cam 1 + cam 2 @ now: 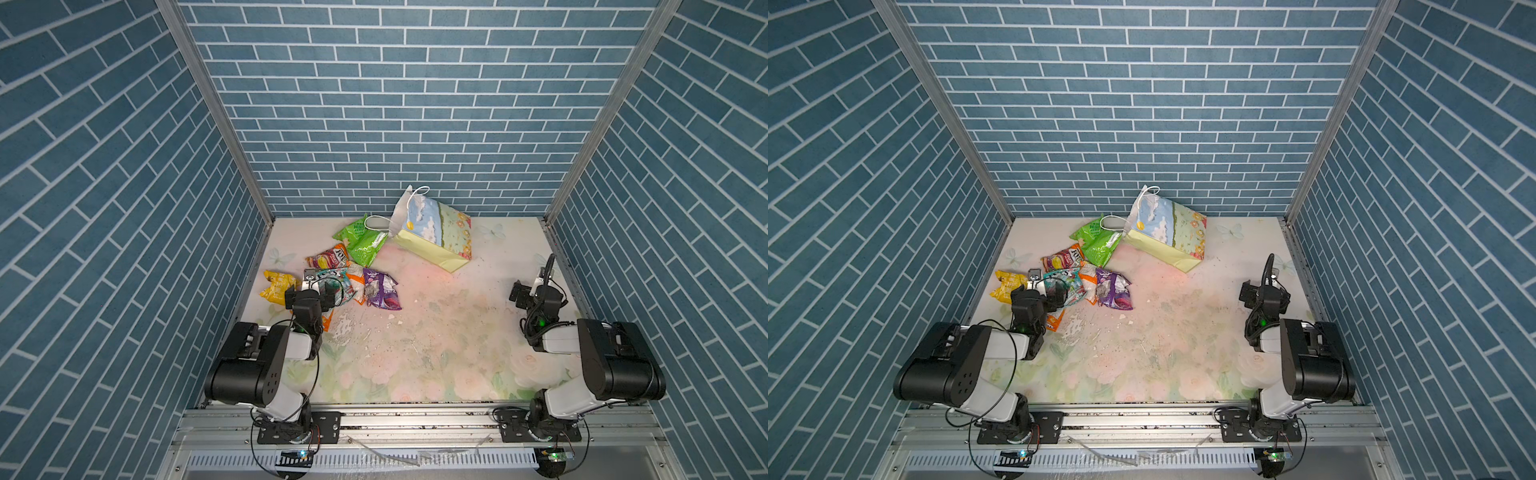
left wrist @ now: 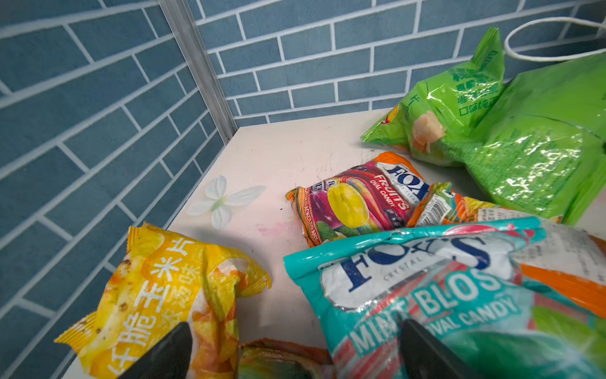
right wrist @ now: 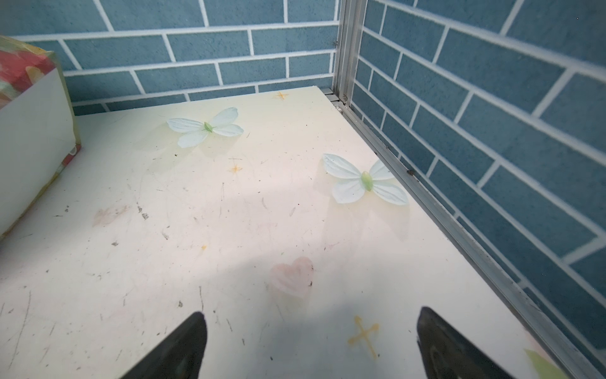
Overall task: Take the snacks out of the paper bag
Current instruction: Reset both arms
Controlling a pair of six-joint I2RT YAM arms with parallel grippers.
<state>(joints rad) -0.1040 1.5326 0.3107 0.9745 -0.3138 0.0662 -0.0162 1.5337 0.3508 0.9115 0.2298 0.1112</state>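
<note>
Jaws on both arms gape wide, empty — snacks lie spilled beside the tipped bag, seemingly all out.

I count one paper bag and seven snacks along the worktop's left side. There is one green packet and one each of the rest: fruit-print packet, yellow packet, teal packet, orange-and-white packet, purple packet and orange packet. My left end effector and right end effector make two.
</note>
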